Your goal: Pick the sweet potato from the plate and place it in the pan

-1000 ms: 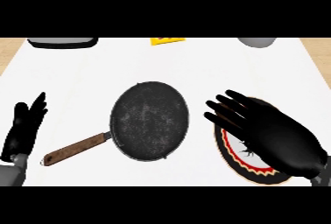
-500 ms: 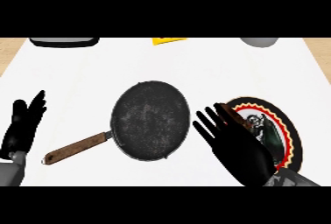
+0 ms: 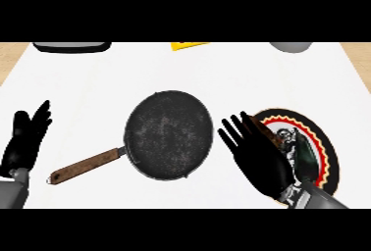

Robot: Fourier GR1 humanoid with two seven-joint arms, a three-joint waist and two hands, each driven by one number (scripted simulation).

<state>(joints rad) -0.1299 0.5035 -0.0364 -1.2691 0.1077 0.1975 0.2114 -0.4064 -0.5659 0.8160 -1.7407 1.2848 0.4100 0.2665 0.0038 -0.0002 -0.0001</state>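
Watching from above, I saw the right hand (image 3: pixel 262 159) held flat with fingers straight and spread, holding nothing. Its fingertips sat between the pan (image 3: pixel 168 135) and the plate (image 3: pixel 322 147), probably lining up a reach. A sweet potato was partly visible on the plate (partly hidden under that hand's fingers). The left hand (image 3: pixel 26 139) rested open, fingers up, well away from the pan's handle.
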